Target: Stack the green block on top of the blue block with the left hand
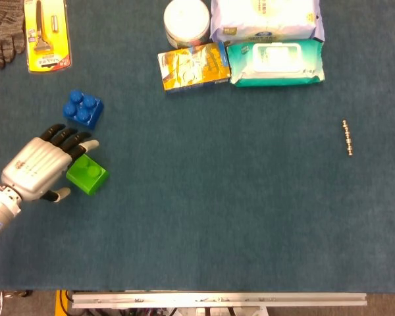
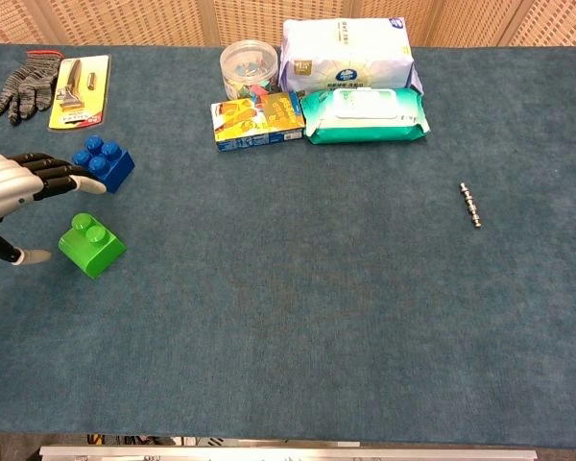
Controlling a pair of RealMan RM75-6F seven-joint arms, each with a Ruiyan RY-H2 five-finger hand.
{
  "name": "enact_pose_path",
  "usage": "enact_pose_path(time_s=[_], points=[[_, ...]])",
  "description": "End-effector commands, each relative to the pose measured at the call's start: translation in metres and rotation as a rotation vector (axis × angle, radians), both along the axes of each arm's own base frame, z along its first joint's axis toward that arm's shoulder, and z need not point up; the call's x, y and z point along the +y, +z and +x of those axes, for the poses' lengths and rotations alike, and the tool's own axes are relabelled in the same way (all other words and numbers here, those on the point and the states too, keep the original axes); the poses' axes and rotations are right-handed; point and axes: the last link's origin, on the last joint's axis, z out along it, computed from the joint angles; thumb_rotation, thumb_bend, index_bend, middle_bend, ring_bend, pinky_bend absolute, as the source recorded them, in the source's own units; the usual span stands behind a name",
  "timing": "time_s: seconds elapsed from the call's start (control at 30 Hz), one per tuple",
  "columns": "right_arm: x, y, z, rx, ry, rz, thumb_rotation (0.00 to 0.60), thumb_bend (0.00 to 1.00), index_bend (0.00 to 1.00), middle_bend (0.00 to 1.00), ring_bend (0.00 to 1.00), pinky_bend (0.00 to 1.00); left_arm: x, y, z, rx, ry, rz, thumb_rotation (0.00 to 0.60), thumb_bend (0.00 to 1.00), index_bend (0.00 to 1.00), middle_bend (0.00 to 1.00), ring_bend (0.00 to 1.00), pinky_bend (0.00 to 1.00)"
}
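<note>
Partly cut off at the frame edge, the left hand [image 1: 36, 169] hovers spread and holding nothing, its fingers [image 2: 62, 175] over the green block [image 1: 87, 174], hiding one corner. Just beyond sits the blue block [image 1: 83, 109].

The table [image 1: 217, 217] is covered in dark teal-blue felt. On it sit a bright green block [image 1: 87, 174] and a royal blue block [image 1: 83, 109]. The left hand [image 1: 38, 168] has a silver-grey back and black fingers [image 1: 60, 137] with pale tips. The wet wipes pack [image 1: 275, 62] is mint green and white, the small box [image 1: 193, 66] orange and blue, the carded tool [image 1: 46, 34] yellow-backed, the glove [image 1: 4, 24] mottled grey
</note>
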Motion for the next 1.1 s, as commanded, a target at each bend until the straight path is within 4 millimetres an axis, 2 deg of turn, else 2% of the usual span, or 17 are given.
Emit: enact_pose_path(time_s=[0.03,0.3,0.67,1.1], points=[[0.0,0.0,-0.001,-0.001,-0.002,-0.001,0.6,0.19,0.45,0.45,0.41,0.47,0.001,-0.005,0.001,0.012,-0.006,-0.012,0.6,0.2,0.12,0.11,0.1,0.09],[0.001,0.0,-0.003,-0.003,-0.01,0.003,0.6,0.19,0.45,0.45,0.41,0.47,0.007,-0.018,0.003,0.035,-0.035,-0.037,0.6,0.2,0.12,0.11,0.1,0.09],[0.004,0.001,-0.005,-0.007,-0.02,-0.002,0.6,0.19,0.45,0.45,0.41,0.47,0.013,-0.031,-0.004,0.093,-0.033,-0.061,0.6,0.2,0.13,0.11,0.1,0.09],[0.005,0.001,-0.004,-0.006,-0.016,-0.002,0.6,0.19,0.45,0.45,0.41,0.47,0.005,-0.023,-0.023,0.118,0.029,-0.042,0.6,0.2,0.19,0.11,0.1,0.09]])
